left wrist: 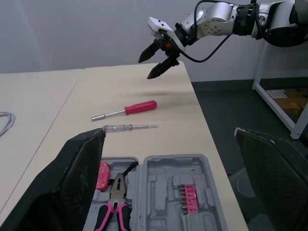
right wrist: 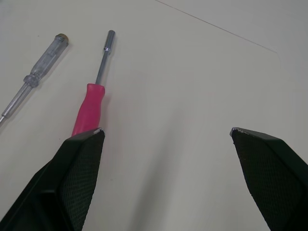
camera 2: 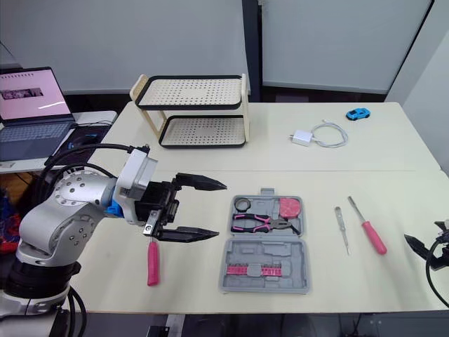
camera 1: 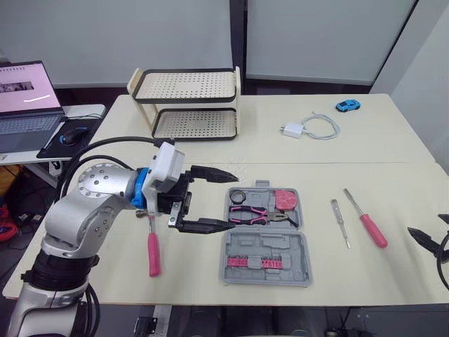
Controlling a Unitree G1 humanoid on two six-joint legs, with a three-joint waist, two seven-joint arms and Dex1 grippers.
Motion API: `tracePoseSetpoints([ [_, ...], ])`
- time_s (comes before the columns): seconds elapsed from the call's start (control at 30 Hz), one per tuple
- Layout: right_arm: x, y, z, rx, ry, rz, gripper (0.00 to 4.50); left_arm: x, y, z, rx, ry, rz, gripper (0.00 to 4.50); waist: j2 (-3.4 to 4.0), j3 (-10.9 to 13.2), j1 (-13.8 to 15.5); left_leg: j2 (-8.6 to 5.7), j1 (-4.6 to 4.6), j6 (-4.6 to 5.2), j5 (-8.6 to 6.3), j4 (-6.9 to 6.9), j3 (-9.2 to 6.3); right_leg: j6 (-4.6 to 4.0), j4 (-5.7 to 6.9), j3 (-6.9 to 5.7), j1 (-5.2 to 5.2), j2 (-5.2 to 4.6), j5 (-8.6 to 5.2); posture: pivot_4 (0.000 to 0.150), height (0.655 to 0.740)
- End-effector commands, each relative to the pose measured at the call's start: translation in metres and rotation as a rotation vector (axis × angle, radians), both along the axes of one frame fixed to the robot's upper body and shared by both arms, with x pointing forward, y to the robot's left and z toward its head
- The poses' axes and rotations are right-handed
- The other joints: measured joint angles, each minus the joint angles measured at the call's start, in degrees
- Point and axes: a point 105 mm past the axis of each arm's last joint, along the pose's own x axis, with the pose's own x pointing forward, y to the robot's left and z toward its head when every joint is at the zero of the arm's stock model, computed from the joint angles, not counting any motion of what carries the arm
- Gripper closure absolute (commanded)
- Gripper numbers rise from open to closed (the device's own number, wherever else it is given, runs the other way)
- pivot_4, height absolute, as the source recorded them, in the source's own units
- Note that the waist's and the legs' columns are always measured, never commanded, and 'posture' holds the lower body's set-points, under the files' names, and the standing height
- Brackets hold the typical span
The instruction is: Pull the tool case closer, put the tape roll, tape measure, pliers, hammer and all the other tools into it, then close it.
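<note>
1. The tool case (camera 1: pixel 266 242), a grey moulded-plastic shell with rounded corners, is being shown lying open and flat on the smooth cream table (camera 1: pixel 365 277), near its front edge and between the two arms.
2. In the case's far half, three tools are being cradled in shaped recesses: the black ring of the tape roll (camera 1: pixel 238 196), the pliers (camera 1: pixel 263 215) with glossy pink-and-black handles, and the rounded pink tape measure (camera 1: pixel 285 201). A row of pink bits (camera 1: pixel 257 262) is being held in the near half.
3. The hammer (camera 1: pixel 153 251) is being left on the table just left of the case. Its slim pink handle is pointing at the front edge, and its head is partly hidden behind the left gripper.
4. The left gripper (camera 1: pixel 236 200) is being held above the table between hammer and case. Its black, tapered fingers are being spread wide, with nothing between them.
5. Right of the case and apart from it, two tools are being left side by side: a thin clear-handled screwdriver (camera 1: pixel 340 222) and a pink-handled screwdriver (camera 1: pixel 372 227) with a steel shaft.
6. The right gripper (right wrist: pixel 166 132) is being held low near the table's right edge, beside the pink-handled screwdriver. Its mesh-textured fingers are being spread apart and are empty.
7. On the far side, a two-tier rack (camera 1: pixel 186 105) with perforated, black-rimmed trays, a white charger (camera 1: pixel 293 130) with a looped cable, and a small blue toy car (camera 1: pixel 346 105) are being shown.
</note>
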Motion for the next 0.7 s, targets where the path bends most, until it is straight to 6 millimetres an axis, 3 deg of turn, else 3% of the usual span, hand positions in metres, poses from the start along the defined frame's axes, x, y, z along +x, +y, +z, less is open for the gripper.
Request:
tracePoseSetpoints([
  [0.03,0.001,0.012,0.021,0.012,-0.050,0.016,0.02,0.003,0.003,0.004,-0.010,-0.041,0.016,0.00,-0.01,0.0,0.0,0.00,0.00,0.01,0.00,0.00,0.02,0.00,0.00,0.02,0.00,0.00,0.00,0.150,0.7400],
  [0.3,0.020,0.070,0.032,0.112,-0.052,0.063,0.02,0.004,-0.003,0.002,-0.025,-0.036,0.005,0.00,-0.06,0.0,0.1,0.00,0.01,0.03,-0.02,0.01,-0.01,0.00,-0.01,0.05,0.00,0.01,0.00,0.150,0.7400],
  [0.53,0.044,0.108,0.012,0.131,-0.028,0.076,0.02,0.001,-0.008,0.001,-0.027,-0.039,-0.002,0.00,-0.09,0.1,0.2,-0.02,-0.04,0.02,-0.01,0.02,-0.01,0.00,0.00,0.10,-0.08,0.01,0.00,0.150,0.7400],
  [0.7,0.054,0.120,0.000,0.140,-0.017,0.037,0.02,-0.003,-0.009,0.001,-0.022,-0.043,-0.001,0.00,-0.08,0.0,0.2,-0.02,-0.06,0.02,-0.01,0.02,0.01,0.00,0.02,0.16,-0.17,0.01,0.00,0.150,0.7400],
])
